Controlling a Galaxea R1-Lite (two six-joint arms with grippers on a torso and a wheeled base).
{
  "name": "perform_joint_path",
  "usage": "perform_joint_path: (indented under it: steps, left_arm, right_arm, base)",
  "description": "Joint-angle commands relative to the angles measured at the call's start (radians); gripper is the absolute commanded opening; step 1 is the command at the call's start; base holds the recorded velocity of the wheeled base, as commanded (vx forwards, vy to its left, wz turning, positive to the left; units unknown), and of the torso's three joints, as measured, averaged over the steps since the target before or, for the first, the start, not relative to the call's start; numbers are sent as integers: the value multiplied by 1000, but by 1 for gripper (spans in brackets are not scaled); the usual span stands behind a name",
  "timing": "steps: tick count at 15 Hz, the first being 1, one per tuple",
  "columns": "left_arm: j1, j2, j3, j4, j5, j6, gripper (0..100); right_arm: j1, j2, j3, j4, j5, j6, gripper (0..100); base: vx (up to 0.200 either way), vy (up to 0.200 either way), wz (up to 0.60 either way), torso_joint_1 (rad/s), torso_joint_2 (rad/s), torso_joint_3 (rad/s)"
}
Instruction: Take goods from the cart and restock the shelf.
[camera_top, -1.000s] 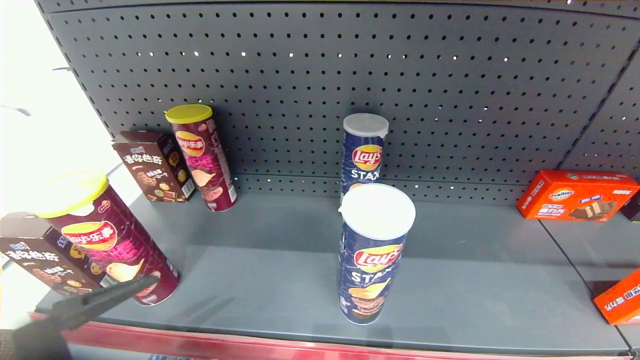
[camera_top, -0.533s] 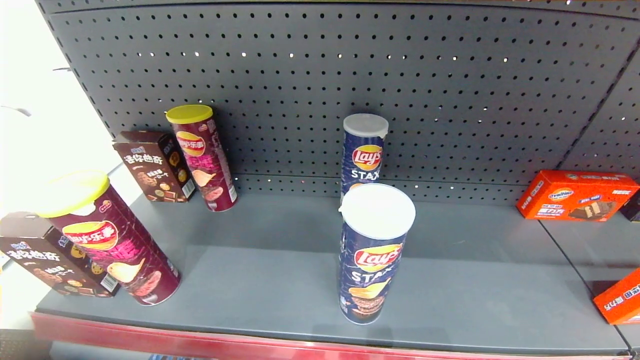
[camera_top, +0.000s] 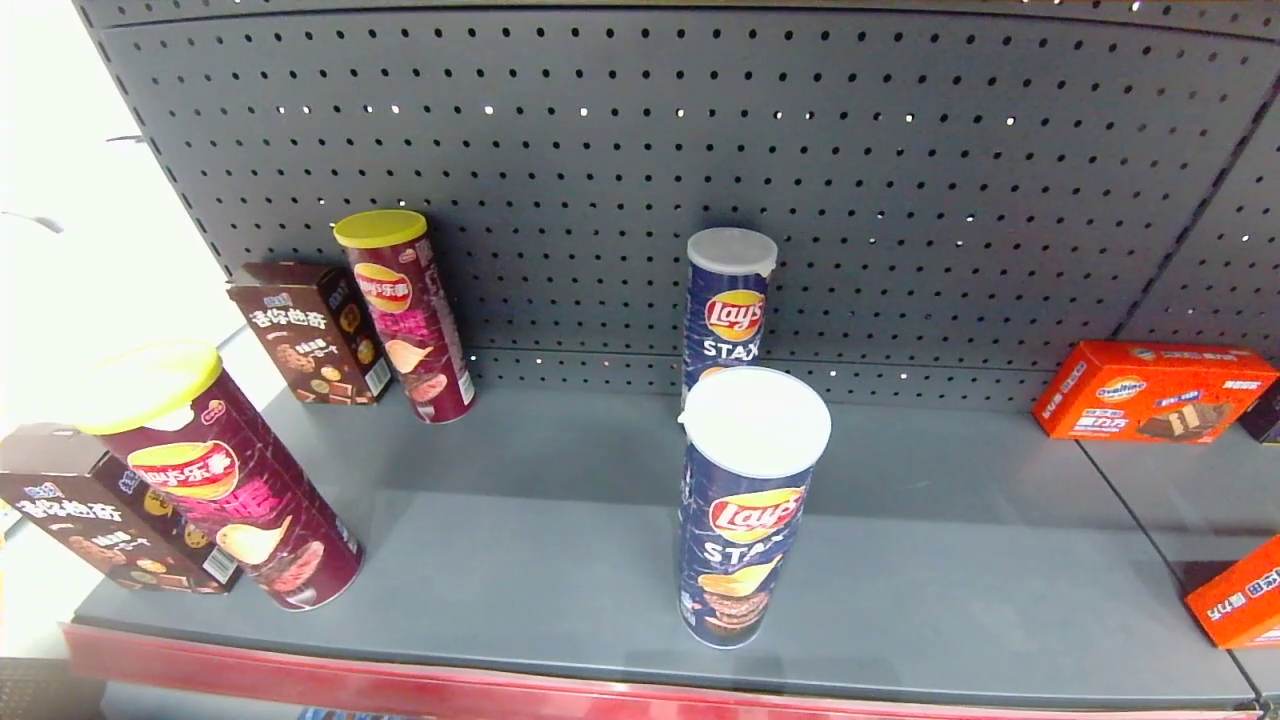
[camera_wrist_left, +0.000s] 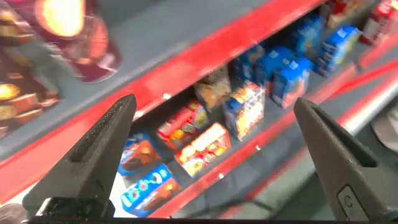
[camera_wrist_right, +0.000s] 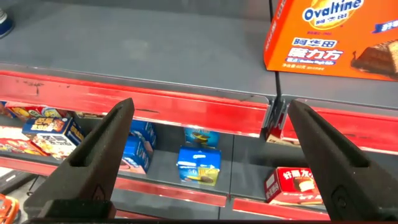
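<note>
On the grey shelf (camera_top: 560, 540) stand two maroon chip cans with yellow lids, one at the front left (camera_top: 215, 475) and one at the back (camera_top: 400, 312). Two blue chip cans with white lids stand mid-shelf, front (camera_top: 745, 505) and back (camera_top: 728, 300). Brown cookie boxes sit beside the maroon cans (camera_top: 305, 330) (camera_top: 75, 510). My left gripper (camera_wrist_left: 214, 155) hangs open and empty below the shelf's red edge (camera_wrist_left: 205, 56); the front maroon can (camera_wrist_left: 74, 34) shows above it. My right gripper (camera_wrist_right: 208, 155) is open and empty before the shelf's red edge (camera_wrist_right: 186, 102).
Orange boxes lie at the shelf's right (camera_top: 1150, 390) (camera_top: 1240, 595), one also in the right wrist view (camera_wrist_right: 333, 37). A pegboard back wall (camera_top: 640, 150) closes the shelf. Lower shelves hold blue and red snack boxes (camera_wrist_left: 249, 109) (camera_wrist_right: 199, 165).
The left gripper's dark finger, seen at the lower left of the head view one second ago, has dropped out of that view. The goods on the shelf have not moved.
</note>
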Motion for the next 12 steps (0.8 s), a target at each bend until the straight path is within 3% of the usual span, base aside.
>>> perform_joint_path:
  steps: [1, 2, 3, 4, 5, 7, 8, 11, 12]
  left_arm:
    - [150, 112, 23, -46, -24, 3, 100]
    - [190, 114, 29, -65, -34, 3, 100]
    - [288, 96, 86, -175, -41, -6, 100]
    - [338, 68, 119, -272, -40, -26, 100]
    - [351, 66, 127, -295, -40, -51, 100]
    - [365, 66, 127, -282, -41, -66, 100]
    - [424, 66, 127, -282, -43, -66, 100]
    - [510, 56, 127, -281, -43, -69, 100]
    - [555, 20, 127, -278, -41, -89, 100]
  right_arm:
    - [0, 3, -1, 0, 1, 0, 100]
    - [0, 3, 1, 0, 1, 0, 100]
    - [0, 3, -1, 0, 1, 0, 100]
    - [0, 3, -1, 0, 1, 0, 100]
    - [0, 3, -1, 0, 1, 0, 100]
    - [0, 3, -1, 0, 1, 0, 100]
    - [0, 3, -1, 0, 1, 0, 100]
    - [0, 3, 1, 0, 1, 0, 100]
    - [0, 3, 1, 0, 1, 0, 100]
  base:
    - [0, 0, 0, 0, 0, 0]
    - [0, 0, 0, 0, 0, 0]
    - [0, 0, 0, 0, 0, 0]
    - [0, 0, 0, 0, 0, 0]
    - [0, 0, 0, 0, 0, 0]
    - [0, 0, 0, 0, 0, 0]
    - [0, 0, 0, 0, 0, 0]
    - [0, 0, 0, 0, 0, 0]
    - [0, 0, 0, 0, 0, 0]
